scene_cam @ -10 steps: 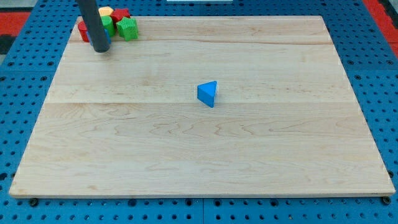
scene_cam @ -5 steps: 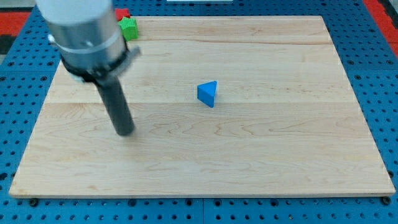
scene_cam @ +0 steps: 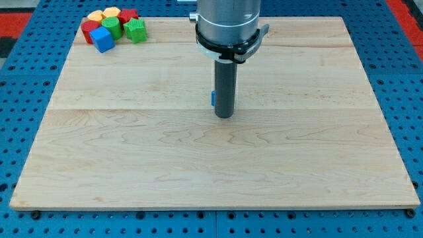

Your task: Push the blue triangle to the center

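The blue triangle (scene_cam: 213, 98) sits near the middle of the wooden board (scene_cam: 211, 165). Only a thin blue sliver of it shows at the rod's left side; the rest is hidden behind the rod. My tip (scene_cam: 224, 116) rests on the board right in front of the triangle, toward the view's bottom, and looks to be touching or almost touching it. The rod rises straight up to the arm's grey cylinder at the view's top.
A cluster of blocks sits at the board's top left corner: a blue cube (scene_cam: 103, 39), a green block (scene_cam: 135, 30), another green block (scene_cam: 112, 26), red blocks (scene_cam: 88, 29), and yellow and orange blocks (scene_cam: 110, 12). A blue pegboard (scene_cam: 20, 99) surrounds the board.
My tip has swept from the top left cluster, across the board's left part, to the centre right in front of the blue triangle. The triangle is now mostly hidden by the rod.
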`<state>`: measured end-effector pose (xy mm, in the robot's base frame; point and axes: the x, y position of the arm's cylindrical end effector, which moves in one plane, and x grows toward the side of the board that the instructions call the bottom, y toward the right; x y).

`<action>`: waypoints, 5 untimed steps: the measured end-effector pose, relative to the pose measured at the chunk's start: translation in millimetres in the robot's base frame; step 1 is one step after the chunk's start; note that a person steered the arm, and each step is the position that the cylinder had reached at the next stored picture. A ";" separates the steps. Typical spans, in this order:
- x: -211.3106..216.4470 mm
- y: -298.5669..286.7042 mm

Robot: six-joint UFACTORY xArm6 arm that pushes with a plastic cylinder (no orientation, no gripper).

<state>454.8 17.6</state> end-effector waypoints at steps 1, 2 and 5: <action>0.0 -1.8; 0.4 -3.7; -20.2 15.8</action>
